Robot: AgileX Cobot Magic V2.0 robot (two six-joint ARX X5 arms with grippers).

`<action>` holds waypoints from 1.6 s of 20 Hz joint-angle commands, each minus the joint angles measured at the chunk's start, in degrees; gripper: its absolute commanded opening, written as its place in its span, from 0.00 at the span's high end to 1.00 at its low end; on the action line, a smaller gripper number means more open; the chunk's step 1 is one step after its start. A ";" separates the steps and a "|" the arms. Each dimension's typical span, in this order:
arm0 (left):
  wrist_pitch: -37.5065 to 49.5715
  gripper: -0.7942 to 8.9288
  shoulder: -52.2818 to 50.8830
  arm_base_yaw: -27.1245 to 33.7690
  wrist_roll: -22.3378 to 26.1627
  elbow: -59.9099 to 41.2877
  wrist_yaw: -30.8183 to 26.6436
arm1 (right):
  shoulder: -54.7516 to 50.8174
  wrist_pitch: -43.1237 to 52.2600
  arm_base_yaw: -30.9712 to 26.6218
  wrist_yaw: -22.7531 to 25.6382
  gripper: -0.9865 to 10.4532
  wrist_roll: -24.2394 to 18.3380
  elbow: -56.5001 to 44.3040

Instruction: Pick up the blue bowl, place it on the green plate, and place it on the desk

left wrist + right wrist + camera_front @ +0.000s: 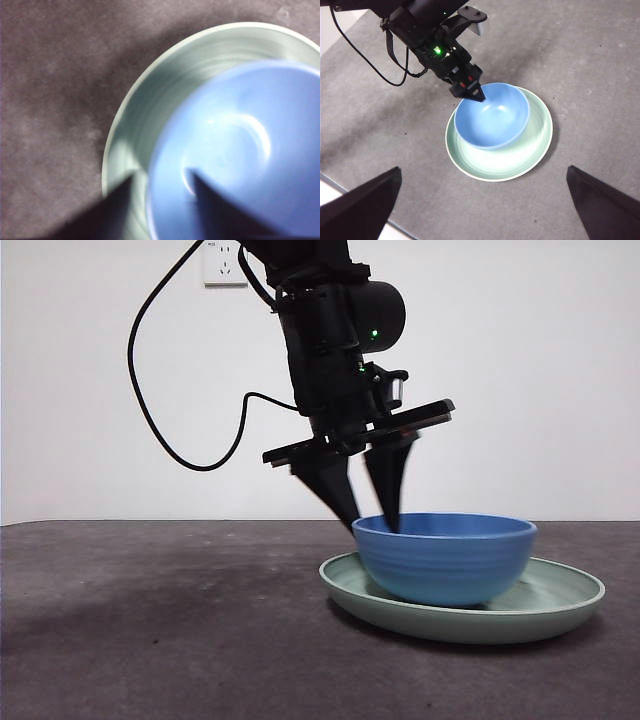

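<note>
On the green plate [560,602] sits the blue bowl [446,558], left hand [375,523] straddling its rim, jaws apart; right hand [482,210] spread wide above the tabletop [150,630].

Front view low and level across the desk [150,640], close on the blue bowl [445,560], left wrist view very near above it, right wrist view high, looking down, all sharing bowl and green plate [530,155]

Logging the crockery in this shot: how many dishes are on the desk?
2: the blue bowl sits in the green plate, which rests on the desk. The left claw straddles the bowl's rim.
</note>
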 commanded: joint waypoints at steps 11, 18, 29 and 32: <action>-11.87 0.21 -7.17 1.31 4.72 8.70 -0.07 | 0.15 0.24 0.17 0.09 0.35 -0.26 1.11; -19.26 0.21 -23.32 2.08 10.54 8.66 -0.04 | 0.26 0.66 0.17 0.24 0.35 0.70 1.11; -19.76 0.21 -42.64 2.29 15.06 -0.17 5.22 | 6.60 -0.15 0.15 0.24 0.35 4.26 1.11; -16.20 0.21 -50.88 2.29 16.59 -10.80 5.22 | 9.68 -0.20 0.15 0.24 0.35 4.22 1.11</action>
